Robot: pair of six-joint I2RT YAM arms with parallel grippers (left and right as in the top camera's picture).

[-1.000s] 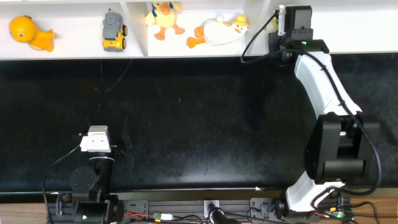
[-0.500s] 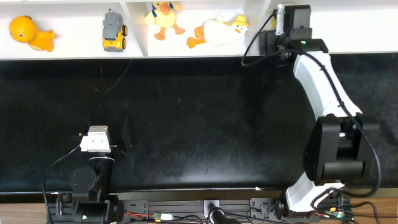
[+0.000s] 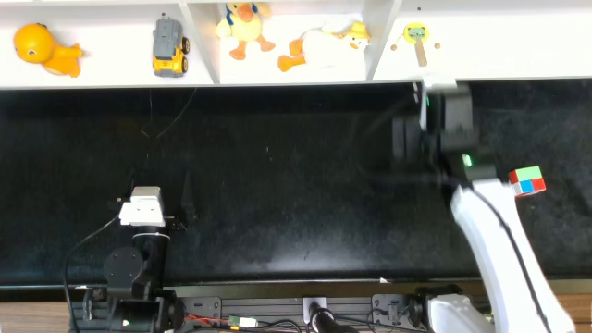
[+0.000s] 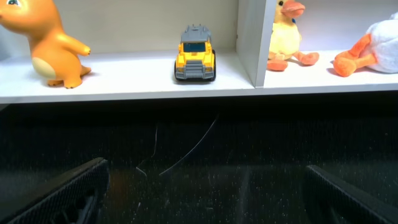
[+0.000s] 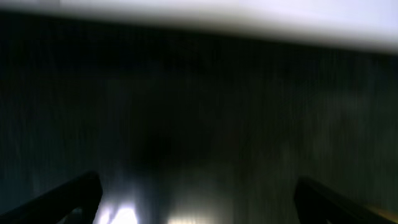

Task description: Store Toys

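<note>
Right gripper [image 3: 428, 98] withdrawn from shelf [image 3: 277, 74], top view reveals coloured cube [image 3: 527, 180]

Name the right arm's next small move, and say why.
Probably swing the right pincer toward the coloured cube: it lies on the black table beside that arm, not on the white shelf, and the pincer is open and empty.

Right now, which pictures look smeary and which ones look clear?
Right wrist view: smeared all over, with the black table mat streaked and a pale patch of glare near the claw. Top view: the white right arm is blurred, while the shelf toys look crisp. Left wrist view: clear, and the yellow plastic toy truck is sharp.
</note>
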